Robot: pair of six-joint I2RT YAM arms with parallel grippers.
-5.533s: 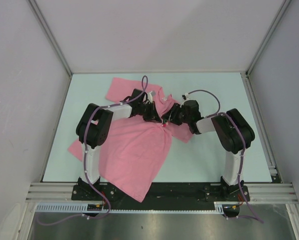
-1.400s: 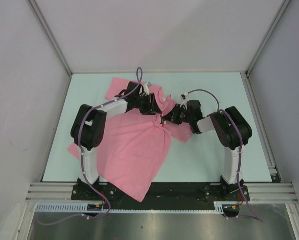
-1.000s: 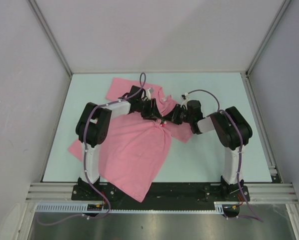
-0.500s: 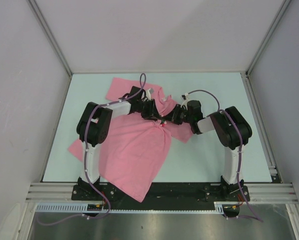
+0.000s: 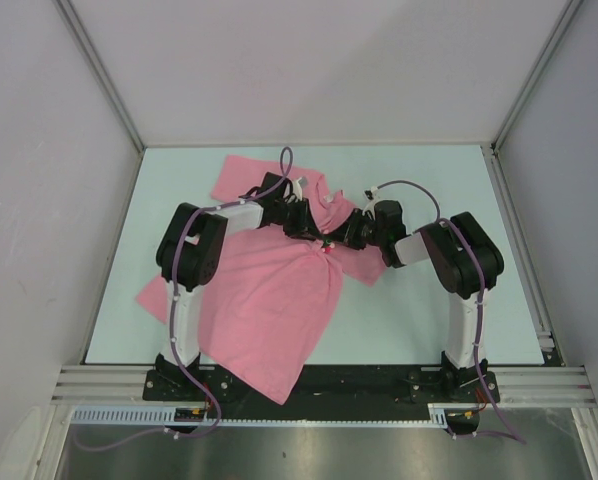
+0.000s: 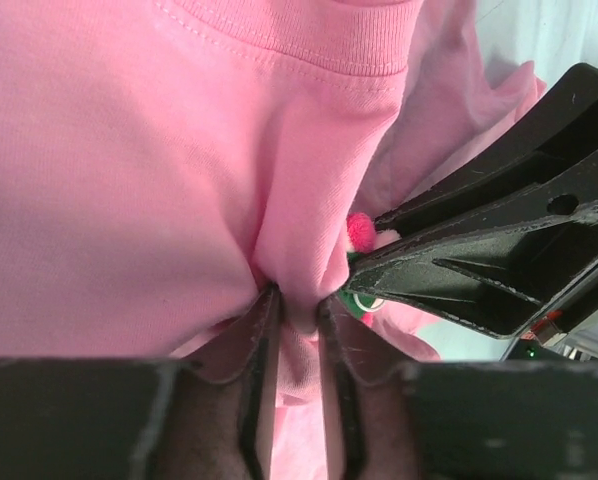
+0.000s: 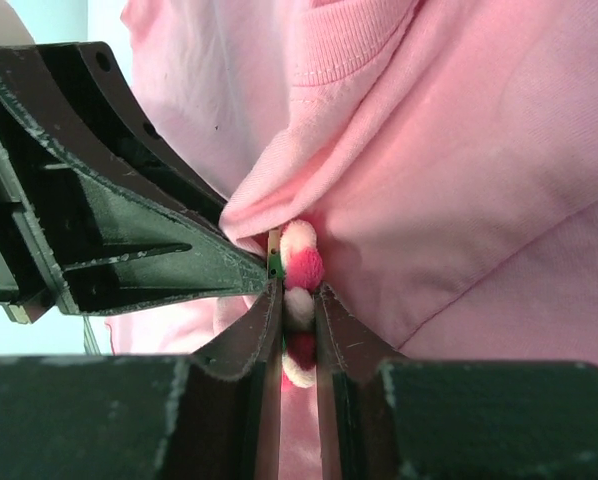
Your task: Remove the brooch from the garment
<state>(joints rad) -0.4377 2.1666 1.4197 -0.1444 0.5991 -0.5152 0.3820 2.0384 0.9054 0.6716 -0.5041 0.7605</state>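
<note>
Pale-green table (image 5: 419, 300), grey walls (image 5: 29, 200) on 3 sides; both grippers meet nr the collar of the pink shirt (image 5: 269, 300).
From above, the brooch (image 7: 302, 268) is only a speck btwn the black grippers, mostly covered. Right gripper (image 7: 297, 300) is clamped on the brooch, petals partly hidden by its fingers. Left gripper (image 6: 294, 312) pinches a fold of shirt just beside the brooch, the 2 grippers' tips nearly touching. Shirt hem runs past the near table edge. Purple cables (image 5: 409, 185) loop over the arms.
</note>
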